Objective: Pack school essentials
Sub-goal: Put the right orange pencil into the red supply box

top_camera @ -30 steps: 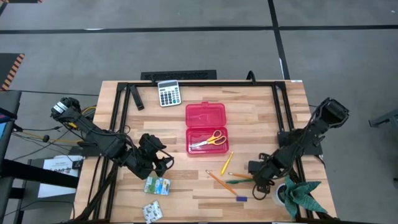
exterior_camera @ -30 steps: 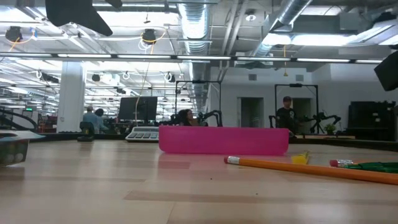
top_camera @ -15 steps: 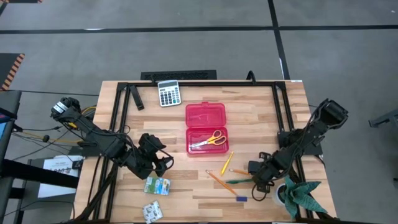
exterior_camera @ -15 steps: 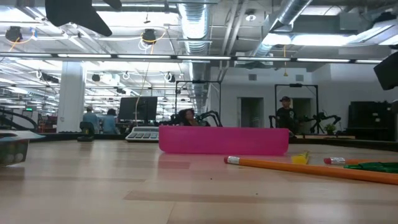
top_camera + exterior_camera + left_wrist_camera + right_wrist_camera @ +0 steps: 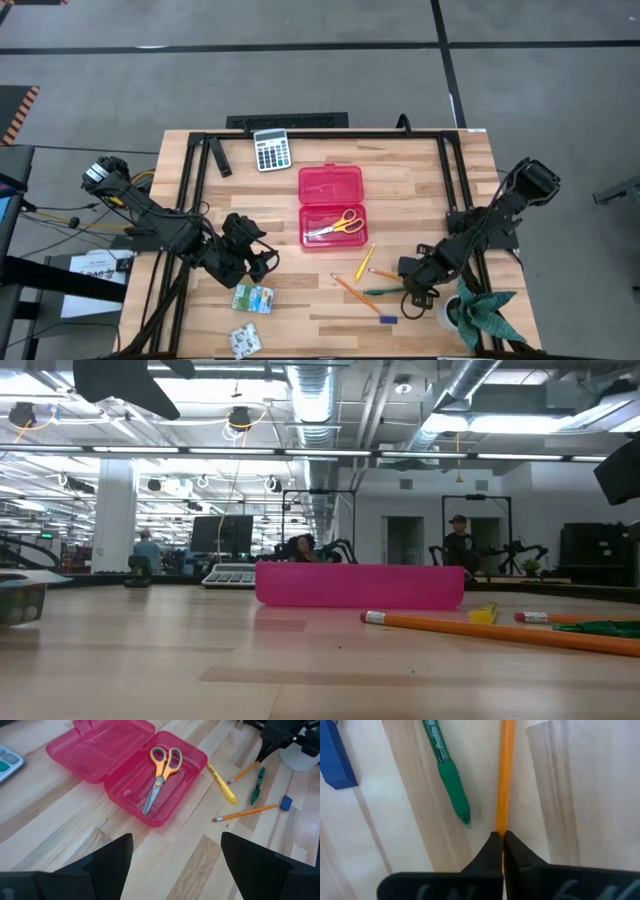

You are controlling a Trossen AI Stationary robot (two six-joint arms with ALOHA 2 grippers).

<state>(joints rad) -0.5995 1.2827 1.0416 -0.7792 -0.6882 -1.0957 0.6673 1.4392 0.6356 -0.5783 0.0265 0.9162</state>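
The open red case (image 5: 331,205) holds the yellow-handled scissors (image 5: 337,224). To the near right of it lie a yellow pen (image 5: 365,260), a long orange pencil (image 5: 352,292), a green pen (image 5: 385,291), a blue piece (image 5: 388,319) and a short orange pencil (image 5: 385,276). My right gripper (image 5: 408,284) is shut on that short pencil. Two printed packets (image 5: 253,297) (image 5: 244,341) lie near the table's front left. Above and left of the case, my left gripper (image 5: 175,865) hangs open and touches nothing. My right gripper pinches the short orange pencil (image 5: 501,827) between its two fingertips, at the end away from the eraser. The fingers (image 5: 487,851) come from above, pointing steeply down. The pencil's eraser end (image 5: 522,618) is low over the table, but whether it touches I cannot tell.
A grey calculator (image 5: 271,150) lies at the table's far edge. A white pot with a green plant (image 5: 472,312) stands just right of my right gripper. Bare wood lies between the case and the packets.
My right gripper has shut on the short orange pencil and shifted slightly toward the table's far edge. The pencil has slid a little that way with it, as its eraser end shows in the high view.
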